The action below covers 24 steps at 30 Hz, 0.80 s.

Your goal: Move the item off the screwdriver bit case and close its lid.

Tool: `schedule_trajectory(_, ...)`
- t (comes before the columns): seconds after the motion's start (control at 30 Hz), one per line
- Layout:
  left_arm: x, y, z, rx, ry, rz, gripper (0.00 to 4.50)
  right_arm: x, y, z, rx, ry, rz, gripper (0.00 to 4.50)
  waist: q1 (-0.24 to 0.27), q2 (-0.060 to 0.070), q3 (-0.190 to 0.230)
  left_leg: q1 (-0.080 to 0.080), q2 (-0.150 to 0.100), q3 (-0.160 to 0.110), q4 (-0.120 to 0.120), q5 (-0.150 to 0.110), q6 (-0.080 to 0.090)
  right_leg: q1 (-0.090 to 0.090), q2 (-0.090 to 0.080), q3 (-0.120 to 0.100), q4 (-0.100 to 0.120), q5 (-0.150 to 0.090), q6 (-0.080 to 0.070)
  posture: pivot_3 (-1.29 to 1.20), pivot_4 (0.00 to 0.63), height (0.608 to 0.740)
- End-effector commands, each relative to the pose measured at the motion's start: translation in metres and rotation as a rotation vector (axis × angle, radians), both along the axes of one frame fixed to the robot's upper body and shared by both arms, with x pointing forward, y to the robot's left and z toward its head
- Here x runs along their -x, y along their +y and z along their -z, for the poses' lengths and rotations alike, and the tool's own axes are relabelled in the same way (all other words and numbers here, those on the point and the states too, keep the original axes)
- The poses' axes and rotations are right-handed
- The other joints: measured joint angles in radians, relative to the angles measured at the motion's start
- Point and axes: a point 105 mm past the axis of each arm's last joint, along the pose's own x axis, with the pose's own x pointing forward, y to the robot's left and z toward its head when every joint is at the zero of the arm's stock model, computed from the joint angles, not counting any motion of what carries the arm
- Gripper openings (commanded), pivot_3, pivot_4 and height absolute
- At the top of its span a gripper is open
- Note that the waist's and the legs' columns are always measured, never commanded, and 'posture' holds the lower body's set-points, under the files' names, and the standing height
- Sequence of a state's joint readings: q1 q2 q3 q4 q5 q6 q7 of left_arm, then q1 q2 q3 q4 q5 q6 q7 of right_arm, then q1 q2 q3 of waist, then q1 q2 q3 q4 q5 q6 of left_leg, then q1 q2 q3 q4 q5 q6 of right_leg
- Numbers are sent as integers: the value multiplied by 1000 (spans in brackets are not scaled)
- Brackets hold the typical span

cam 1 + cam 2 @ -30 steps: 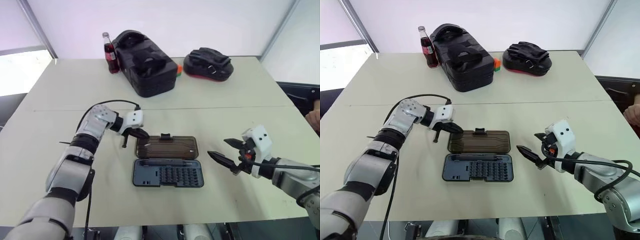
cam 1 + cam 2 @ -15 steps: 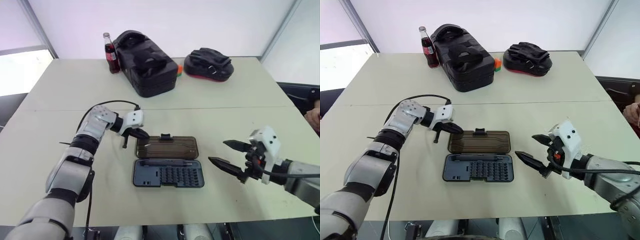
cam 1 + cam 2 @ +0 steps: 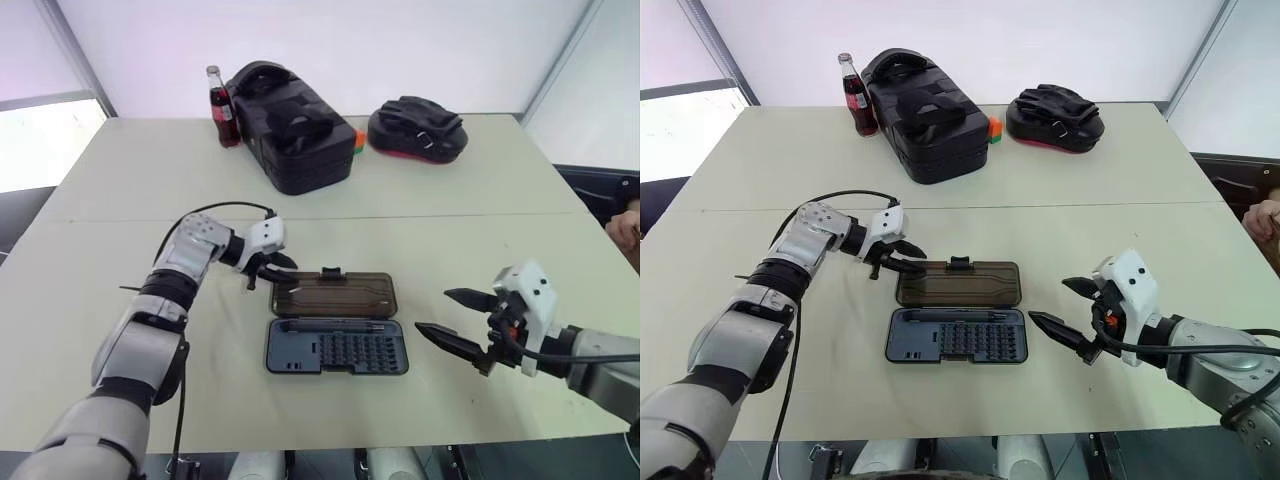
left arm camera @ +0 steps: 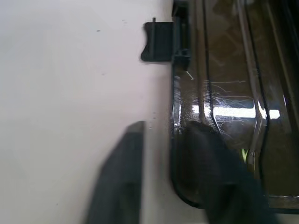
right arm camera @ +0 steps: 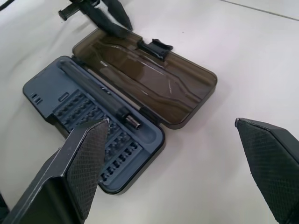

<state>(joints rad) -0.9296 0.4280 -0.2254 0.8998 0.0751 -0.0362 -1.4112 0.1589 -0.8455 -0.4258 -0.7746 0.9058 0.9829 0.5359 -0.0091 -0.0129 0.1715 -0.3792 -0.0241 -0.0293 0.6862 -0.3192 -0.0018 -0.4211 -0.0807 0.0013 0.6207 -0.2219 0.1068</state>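
The screwdriver bit case lies open mid-table, with its dark base (image 3: 336, 346) of bits and a driver toward me. Its smoky clear lid (image 3: 333, 295) lies flat behind the base, and nothing rests on either. My left gripper (image 3: 270, 268) is open at the lid's left far corner. In the left wrist view one finger (image 4: 119, 186) sits on the table beside the rim and the other over the lid (image 4: 224, 107). My right gripper (image 3: 1048, 300) hovers open to the right of the case, apart from it and pointing at it.
At the back stand a black tool case (image 3: 290, 125), a cola bottle (image 3: 217, 93), a black and red pad (image 3: 416, 127) and a small orange and green block (image 3: 357, 140). A person's hand (image 3: 628, 222) shows at the right edge.
My left gripper has opened a little at the lid's corner, staying in place. My right gripper has risen a little and drifted slightly toward the case.
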Motion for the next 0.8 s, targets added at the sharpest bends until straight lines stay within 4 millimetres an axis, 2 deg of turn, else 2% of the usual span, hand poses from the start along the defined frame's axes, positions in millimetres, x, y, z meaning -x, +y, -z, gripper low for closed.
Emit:
schedule_trajectory(0.03, -4, -1, -9, 88, 5, -63, 3583, -1, 1, -4, 12, -27, -10, 4500, 0, 0, 0, 0, 0, 0, 0, 0, 0, 0, 0, 0, 0, 0, 0, 0, 150, 740)
schedule_trajectory(0.07, -7, -1, -13, 118, 4, -87, 4129, -1, 1, -3, 12, -25, -12, 4500, 0, 0, 0, 0, 0, 0, 0, 0, 0, 0, 0, 0, 0, 0, 0, 0, 150, 740)
schedule_trajectory(0.1, -10, -2, -20, 166, 9, -119, 4455, 0, 1, -3, 12, -23, -15, 4500, 1, 0, 0, 0, 1, 0, 0, 0, 0, 0, 0, 0, 0, 0, 0, 0, 150, 740)
schedule_trajectory(0.2, -21, 1, -60, 402, 91, -241, 4455, 0, 0, -4, 13, -24, -16, 4500, 0, -2, 1, 0, 1, 0, 0, 0, 0, 0, 0, 0, 1, 0, 0, 0, 150, 740)
schedule_trajectory(0.27, -27, 12, -94, 551, 108, -302, 4455, -3, -2, -10, -6, -40, -9, 4500, 0, -2, 1, -1, 1, -1, 1, 0, 0, -1, 0, 0, 1, 0, 0, 0, 150, 740)
schedule_trajectory(0.33, -24, 21, -118, 632, 121, -314, 4455, -7, -4, -15, -16, -57, -3, 4500, -3, -2, 1, -1, 1, -1, 1, 0, 0, -1, 0, 0, 1, 0, 0, 0, 150, 740)
schedule_trajectory(0.37, -17, 23, -124, 636, 123, -299, 4455, -10, -6, -18, -11, -66, 3, 4500, -5, -2, 1, -1, 2, -1, 1, 0, 0, -1, 0, 0, 1, 0, 0, 0, 150, 740)
schedule_trajectory(0.43, 1, 24, -126, 602, 135, -257, 4455, -16, -10, -21, 6, -77, 9, 4500, -9, -1, 1, -1, 2, 0, 0, 0, 0, -1, 0, 1, 1, 0, 0, 0, 150, 740)
schedule_trajectory(0.57, 51, 22, -103, 437, 165, -178, 4455, -23, -9, -28, 46, -92, -37, 4500, -9, 0, 1, 3, 2, 3, -2, 0, 0, -1, 0, 6, 1, 0, 0, 0, 150, 740)
schedule_trajectory(0.67, 87, 21, -83, 321, 170, -125, 3573, -28, -7, -33, 70, -108, -82, 4500, -3, -1, 2, 3, 3, 4, -2, 0, 0, -1, 1, 7, 2, 0, 0, 0, 150, 740)
schedule_trajectory(0.8, 114, 12, -67, 263, 156, -105, 1414, -36, -2, -37, 104, -121, -137, 4500, 6, -1, 2, 4, 3, 4, -2, 0, -1, 0, 0, 8, 1, 0, -1, 0, 150, 740)
